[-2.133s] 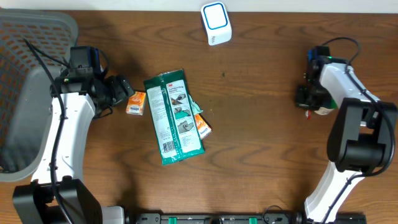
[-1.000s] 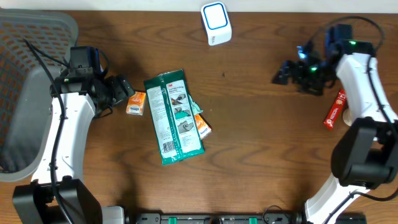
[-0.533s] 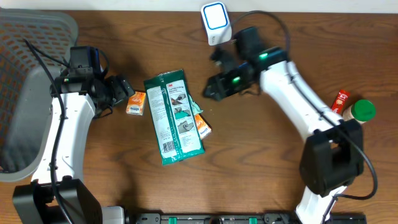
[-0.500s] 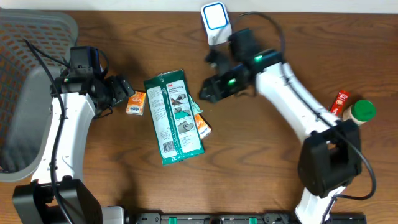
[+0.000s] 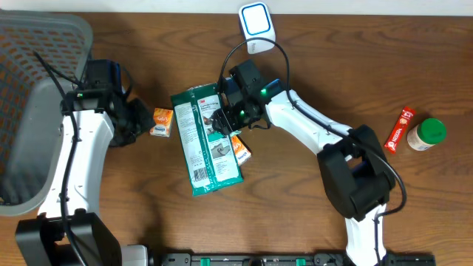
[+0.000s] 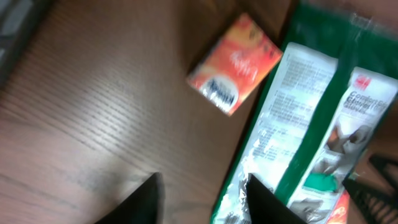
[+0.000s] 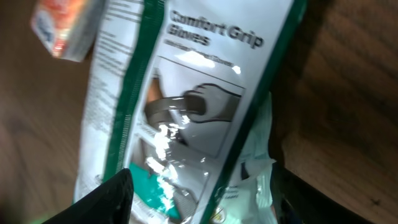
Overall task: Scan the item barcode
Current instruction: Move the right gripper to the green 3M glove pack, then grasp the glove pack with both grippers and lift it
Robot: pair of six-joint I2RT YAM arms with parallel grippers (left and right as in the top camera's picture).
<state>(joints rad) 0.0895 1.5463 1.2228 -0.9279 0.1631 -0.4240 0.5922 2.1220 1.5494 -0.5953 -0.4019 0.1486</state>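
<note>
Green pack (image 5: 205, 140): is lying flat at the middle of the table (image 5: 310, 214), printed side up, its length running from the far edge toward the near edge.
Scanner (image 5: 256, 26): is standing at the far edge, well apart from the pack.
Box (image 5: 162, 121): orange, is lying just beside the pack's left side.
Second box (image 5: 240, 150): orange, is poking out from under the pack's right side.
Right gripper (image 7: 202, 205): is hanging over the pack's right edge, fingers (image 7: 112, 196) standing apart astride it; whether they are pinching it I cannot tell.
Left gripper (image 6: 202, 199): is hanging left of the box, fingers (image 6: 144, 198) standing apart, gripping nothing.
Sachet (image 5: 398, 128) and jar (image 5: 426, 134): are lying side by side near the right edge.
Basket (image 5: 29, 89): is sitting at the left edge.
</note>
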